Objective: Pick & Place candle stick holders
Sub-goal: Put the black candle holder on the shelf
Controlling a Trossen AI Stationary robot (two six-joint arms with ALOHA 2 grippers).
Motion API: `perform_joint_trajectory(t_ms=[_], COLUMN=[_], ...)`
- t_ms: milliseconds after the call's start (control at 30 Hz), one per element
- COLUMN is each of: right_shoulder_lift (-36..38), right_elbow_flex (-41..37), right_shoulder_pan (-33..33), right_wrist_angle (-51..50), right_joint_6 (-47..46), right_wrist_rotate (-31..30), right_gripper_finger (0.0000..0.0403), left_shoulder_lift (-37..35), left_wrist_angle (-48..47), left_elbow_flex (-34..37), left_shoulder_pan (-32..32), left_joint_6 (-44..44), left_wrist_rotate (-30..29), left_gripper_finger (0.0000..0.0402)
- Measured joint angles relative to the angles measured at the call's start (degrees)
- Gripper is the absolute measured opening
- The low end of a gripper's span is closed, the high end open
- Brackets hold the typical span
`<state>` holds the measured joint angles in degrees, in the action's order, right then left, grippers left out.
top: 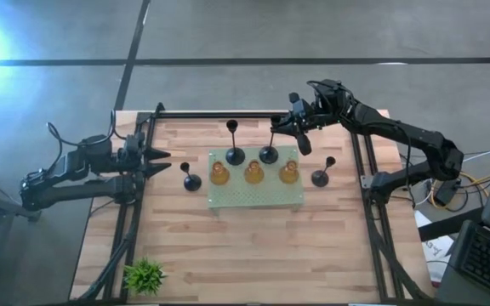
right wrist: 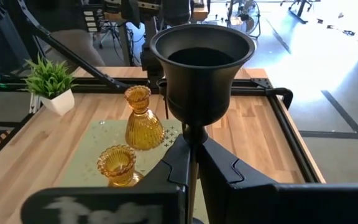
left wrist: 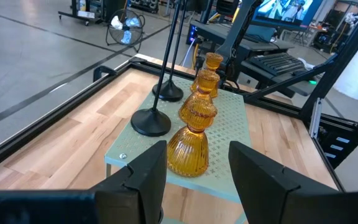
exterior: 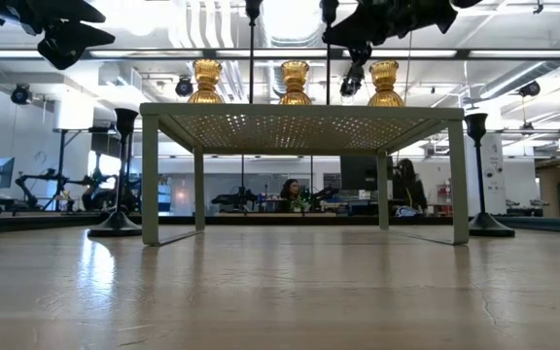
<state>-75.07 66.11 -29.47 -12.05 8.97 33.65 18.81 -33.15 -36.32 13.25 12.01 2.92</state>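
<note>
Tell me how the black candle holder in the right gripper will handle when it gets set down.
The black candle holder, gripped by the right gripper on its thin stem, looks rigid. Its tall stem and wide cup probably make it top-heavy, so it may tip, though its round base should steady it.

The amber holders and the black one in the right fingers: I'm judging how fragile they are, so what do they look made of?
The amber holders look like ribbed, translucent glass, glossy with light passing through. The black holder that the right gripper is shut on looks like matte dark metal: opaque, thin stem, soft sheen; coated plastic can't be excluded.
</note>
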Motion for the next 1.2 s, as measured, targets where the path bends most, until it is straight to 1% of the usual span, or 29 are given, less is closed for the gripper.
perform_joint_trajectory(t_ms=[167,367,967,1067,1200], right_shoulder_lift=[0.00,0.14,0.70,0.98,3.07], right_elbow_flex=[-0.02,-0.02,-0.02,-0.02,-0.02], right_shoulder_pan=[0.02,0.04,0.07,-0.24,-2.06], right_wrist_angle=[0.10,0.26,0.33,-0.75,-5.70], right_joint_6=[-1.39,-1.60,-3.04,-2.95,-2.68], right_wrist_rotate=[0.00,0.00,-0.14,-0.20,-0.66], right_gripper_finger=[0.0030,0.0063,0.0193,0.0206,0.0211], left_shoulder_lift=[0.00,0.00,0.00,0.00,0.00], left_wrist_angle=[0.02,0.00,0.02,0.02,0.01], left_elbow_flex=[0.00,0.00,0.00,0.00,0.00], left_shoulder_pan=[-0.02,-0.02,0.00,-0.02,0.00], left_joint_6=[0.00,0.00,0.00,0.00,0.13], left_wrist_rotate=[0.00,0.00,0.00,0.00,0.00], left_gripper_finger=[0.0177,0.0177,0.0177,0.0177,0.0177])
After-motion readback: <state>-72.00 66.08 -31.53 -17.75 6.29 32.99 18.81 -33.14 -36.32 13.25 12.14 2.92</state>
